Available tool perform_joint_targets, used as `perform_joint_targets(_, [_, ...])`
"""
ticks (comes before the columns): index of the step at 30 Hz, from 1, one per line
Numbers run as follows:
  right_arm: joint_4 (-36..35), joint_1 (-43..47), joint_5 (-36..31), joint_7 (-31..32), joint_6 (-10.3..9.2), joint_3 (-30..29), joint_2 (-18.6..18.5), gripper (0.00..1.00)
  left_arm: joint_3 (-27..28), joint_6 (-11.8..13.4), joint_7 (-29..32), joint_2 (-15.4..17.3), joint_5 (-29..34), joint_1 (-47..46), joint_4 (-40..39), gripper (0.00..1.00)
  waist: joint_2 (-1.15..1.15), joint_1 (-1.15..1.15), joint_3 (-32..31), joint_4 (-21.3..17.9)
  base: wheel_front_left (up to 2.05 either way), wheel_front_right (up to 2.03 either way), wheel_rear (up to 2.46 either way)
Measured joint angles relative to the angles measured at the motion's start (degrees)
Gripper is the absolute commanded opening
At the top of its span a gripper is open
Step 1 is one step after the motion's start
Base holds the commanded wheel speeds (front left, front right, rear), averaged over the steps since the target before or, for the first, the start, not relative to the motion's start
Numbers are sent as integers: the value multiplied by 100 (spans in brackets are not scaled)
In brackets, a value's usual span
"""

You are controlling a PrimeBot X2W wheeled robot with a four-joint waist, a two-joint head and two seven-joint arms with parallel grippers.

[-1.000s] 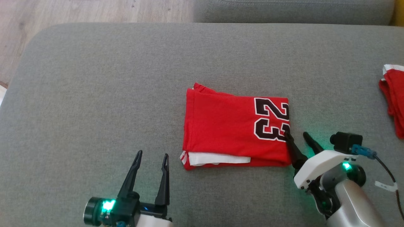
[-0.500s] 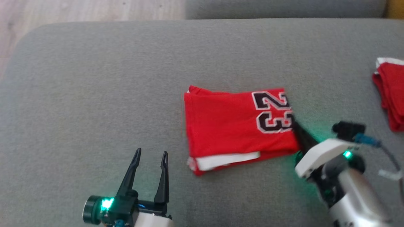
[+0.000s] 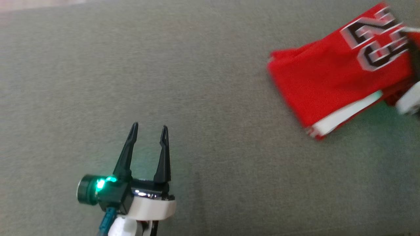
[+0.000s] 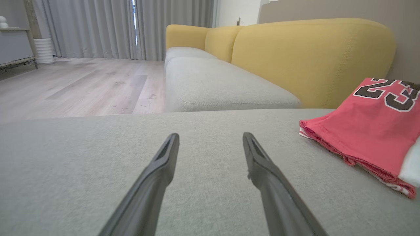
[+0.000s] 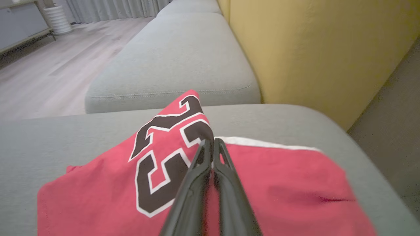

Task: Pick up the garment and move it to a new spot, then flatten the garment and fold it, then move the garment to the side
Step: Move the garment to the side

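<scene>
Move-to-side step, judged: folded garment [image 3: 328, 78] at the right end of the grey cushion [image 3: 197, 82].
Grips the numbered edge in the closed right tool [image 5: 213, 142]; leaves the left tool [image 3: 149, 127] spread, empty, well apart. Advise dragging low and level to spare the folds, and stopping short of the cushion's rim. Counts one garment marked 23, one apparently separate red cloth [image 5: 295, 183] with a white band touching it, two tools.
</scene>
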Motion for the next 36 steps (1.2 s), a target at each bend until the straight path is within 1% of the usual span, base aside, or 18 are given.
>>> perform_joint_targets(3, [-176, -158, -196, 202, 0, -326, -275, 0, 18, -79, -8, -2, -25, -105, -70, 100, 0, 0, 134, -152, 0, 0, 0])
perform_joint_targets(5, [-320, -247, -335, 420, 0, -563, -420, 0, 23, -86, -8, -3, -32, -161, -99, 100, 0, 0, 206, -236, 0, 0, 0])
perform_joint_targets(9, [-525, -317, -667, 775, 0, -985, -530, 0, 31, -140, -8, -4, -80, -194, -103, 100, 0, 0, 317, -334, 0, 0, 0])
perform_joint_targets(10, [-556, -308, -746, 845, 0, -1051, -526, 92, 32, -171, -8, -4, -80, -204, -102, 100, 0, 0, 331, -344, 0, 0, 0])
perform_joint_targets(11, [-590, -290, -826, 847, 0, -1117, -509, 100, 33, -181, -8, -4, -81, -218, -98, 100, 0, 0, 336, -346, 0, 0, 0])
perform_joint_targets(13, [-721, -239, -967, 887, 0, -1218, -413, 100, 35, -182, -8, -4, -82, -270, -73, 100, 0, 0, 312, -336, 0, 0, 0])
perform_joint_targets(16, [-966, -44, -1126, 858, 0, -1233, -100, 100, 42, -180, -8, -5, -132, -286, -38, 100, 0, -1, 194, -310, 0, 0, 0])
perform_joint_targets(20, [-1074, 678, -1154, 721, 0, -903, 492, 100, 43, -174, -8, -5, -131, -253, 40, 100, 0, -1, -81, -252, 0, 0, 0])
perform_joint_targets(23, [-1028, 1297, -1149, 435, 0, -575, 889, 100, 44, -122, -8, -9, -132, -173, 70, 100, 0, -2, -353, -183, 0, 0, 0])
perform_joint_targets(26, [-829, 1755, -1028, -29, 0, -181, 1185, 100, 46, -78, -8, -10, -163, 44, 144, 100, 0, -2, -648, -92, 0, 0, 0])
perform_joint_targets(30, [-424, 2231, -801, -898, 0, 531, 1448, 100, 37, -51, -8, -9, -287, 386, 331, 100, 0, -2, -1062, 57, 0, 0, 0])
perform_joint_targets(32, [-231, 2432, -699, -1318, 0, 781, 1619, 100, 35, -20, -8, -8, -292, 543, 393, 100, 0, -3, -1274, 136, 0, 0, 0])
perform_joint_targets(34, [-123, 2618, -665, -1812, 0, 978, 1729, 100, 27, -9, -8, -8, -292, 694, 408, 100, 0, -3, -1473, 223, 0, 0, 0])
perform_joint_targets(36, [-51, 2725, -677, -2156, 0, 1126, 1753, 100, 30, 22, -8, -7, -292, 817, 385, 100, 0, -3, -1646, 319, 0, 0, 0])
